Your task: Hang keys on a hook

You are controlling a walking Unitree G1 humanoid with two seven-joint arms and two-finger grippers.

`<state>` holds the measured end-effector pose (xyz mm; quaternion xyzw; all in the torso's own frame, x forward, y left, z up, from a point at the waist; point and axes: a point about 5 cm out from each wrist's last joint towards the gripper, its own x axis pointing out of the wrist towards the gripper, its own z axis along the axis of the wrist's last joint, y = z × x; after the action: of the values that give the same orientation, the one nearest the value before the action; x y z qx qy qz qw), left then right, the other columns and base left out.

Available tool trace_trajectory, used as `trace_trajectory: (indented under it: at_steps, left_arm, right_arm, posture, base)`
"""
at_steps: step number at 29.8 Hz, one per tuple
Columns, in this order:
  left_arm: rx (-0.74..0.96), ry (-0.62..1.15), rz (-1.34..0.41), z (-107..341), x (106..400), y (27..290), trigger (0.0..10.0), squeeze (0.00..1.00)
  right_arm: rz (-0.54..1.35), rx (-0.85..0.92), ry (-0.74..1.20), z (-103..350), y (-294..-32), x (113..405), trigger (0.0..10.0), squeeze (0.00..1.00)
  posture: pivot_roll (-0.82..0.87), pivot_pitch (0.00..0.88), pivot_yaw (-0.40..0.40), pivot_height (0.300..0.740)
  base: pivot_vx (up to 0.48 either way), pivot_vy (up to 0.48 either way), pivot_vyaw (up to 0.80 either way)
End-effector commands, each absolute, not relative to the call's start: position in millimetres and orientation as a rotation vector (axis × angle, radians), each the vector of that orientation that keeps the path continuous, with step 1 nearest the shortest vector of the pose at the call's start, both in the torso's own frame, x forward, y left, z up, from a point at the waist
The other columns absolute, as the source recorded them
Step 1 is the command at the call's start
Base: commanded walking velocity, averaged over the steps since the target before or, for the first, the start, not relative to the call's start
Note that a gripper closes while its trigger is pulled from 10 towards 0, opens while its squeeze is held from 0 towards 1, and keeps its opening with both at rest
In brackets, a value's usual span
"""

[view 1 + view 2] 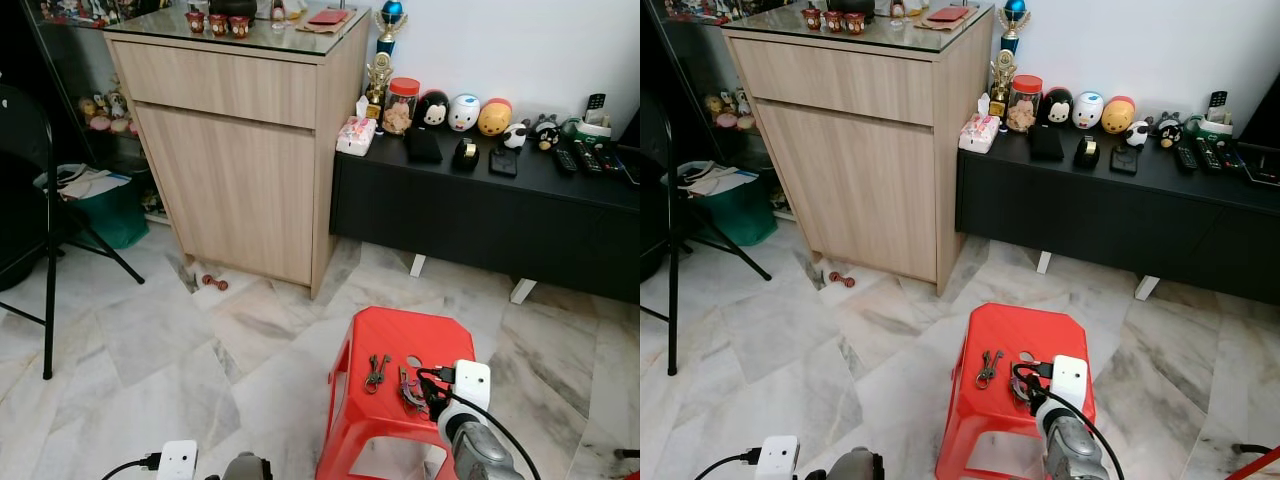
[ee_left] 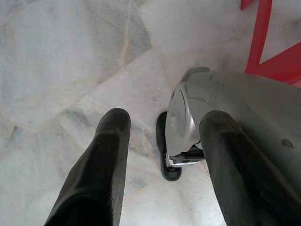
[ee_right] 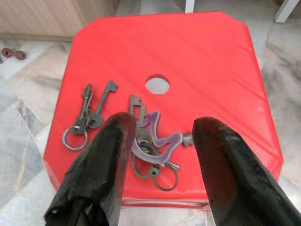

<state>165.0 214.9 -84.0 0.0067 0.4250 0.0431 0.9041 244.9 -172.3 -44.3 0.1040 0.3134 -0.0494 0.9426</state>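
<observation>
right pincer spread above purple-tagged keys on red stool, second key bunch beside.

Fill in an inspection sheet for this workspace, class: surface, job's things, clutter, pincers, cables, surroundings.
Surface: red stool, round hole in its seat.
Job's things: two key bunches on the seat, small bunch and bunch with purple tag; hook: nothing seen.
Clutter: small reddish thing on the floor by the cabinet.
Pincers: right pincer open, poised over the purple-tag bunch; left pincer open, over the floor.
Cables: black cable at the right wrist.
Surroundings: wooden cabinet, black sideboard with toys, marble floor.
</observation>
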Motion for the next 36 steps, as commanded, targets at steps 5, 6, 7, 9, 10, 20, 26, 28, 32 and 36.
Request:
trace_trajectory:
  at_steps: [5, 6, 7, 9, 10, 20, 26, 28, 32, 36]
  left_arm:
    - [-0.02, 0.883, 0.077, -85.0, 166.2, 208.4, 10.0, 0.0]
    - [-0.02, 0.881, 0.077, -84.8, 166.5, 208.4, 10.0, 0.0]
    - [-0.02, 0.88, 0.076, -84.6, 166.9, 208.4, 10.0, 0.0]
    - [-0.019, 0.88, 0.075, -84.6, 167.0, 208.3, 10.0, 0.0]
    - [-0.019, 0.88, 0.075, -84.6, 167.1, 208.4, 10.0, 0.0]
    - [-0.022, 0.873, 0.12, -83.7, 167.9, 212.1, 10.0, 0.0]
    - [-0.021, 0.872, 0.118, -83.2, 168.8, 212.8, 10.0, 0.0]
    - [-0.022, 0.871, 0.118, -83.2, 168.8, 212.6, 10.0, 0.0]
    - [-0.023, 0.874, 0.115, -83.7, 168.0, 211.9, 10.0, 0.0]
    - [-0.023, 0.876, 0.113, -84.0, 167.2, 211.9, 10.0, 0.0]
  right_arm:
    - [-0.08, 0.204, 0.604, -37.4, -168.9, 254.2, 10.0, 0.0]
    - [-0.08, 0.207, 0.603, -37.5, -168.7, 254.0, 10.0, 0.0]
    - [-0.08, 0.211, 0.602, -37.6, -168.4, 253.8, 10.0, 0.0]
    - [-0.079, 0.208, 0.603, -37.8, -168.3, 253.6, 10.0, 0.0]
    - [-0.079, 0.207, 0.603, -37.9, -168.2, 253.4, 10.0, 0.0]
    - [-0.067, 0.197, 0.611, -40.0, -168.3, 250.3, 10.0, 0.0]
    - [-0.076, 0.211, 0.637, -45.3, -170.7, 243.4, 10.0, 0.0]
    - [-0.087, 0.231, 0.656, -48.3, -172.5, 239.7, 10.0, 0.0]
    - [-0.092, 0.23, 0.722, -55.0, -175.6, 232.3, 10.0, 0.0]
    - [-0.093, 0.247, 0.769, -59.3, -177.7, 227.2, 10.0, 0.0]
  posture:
    - [0.08, 0.0, -0.078, 0.657]
    - [0.08, 0.0, -0.078, 0.657]
    - [0.08, 0.0, -0.078, 0.657]
    - [0.08, 0.0, -0.078, 0.657]
    - [0.07, 0.0, -0.076, 0.657]
    - [0.07, 0.005, -0.077, 0.657]
    - [0.07, 0.013, -0.077, 0.657]
    - [0.07, 0.013, -0.077, 0.657]
    - [0.06, 0.019, -0.074, 0.657]
    - [0.06, 0.01, -0.074, 0.657]
  base:
    - [0.304, 0.0, 0.0]
    - [0.334, 0.0, 0.0]
    - [0.334, 0.0, 0.0]
    - [0.349, 0.0, 0.0]
    - [0.349, 0.0, 0.0]
    - [0.234, 0.0, 0.0]
    - [0.0, 0.0, 0.0]
    - [0.0, 0.0, 0.0]
    - [0.0, 0.0, 0.0]
    - [0.0, 0.0, 0.0]
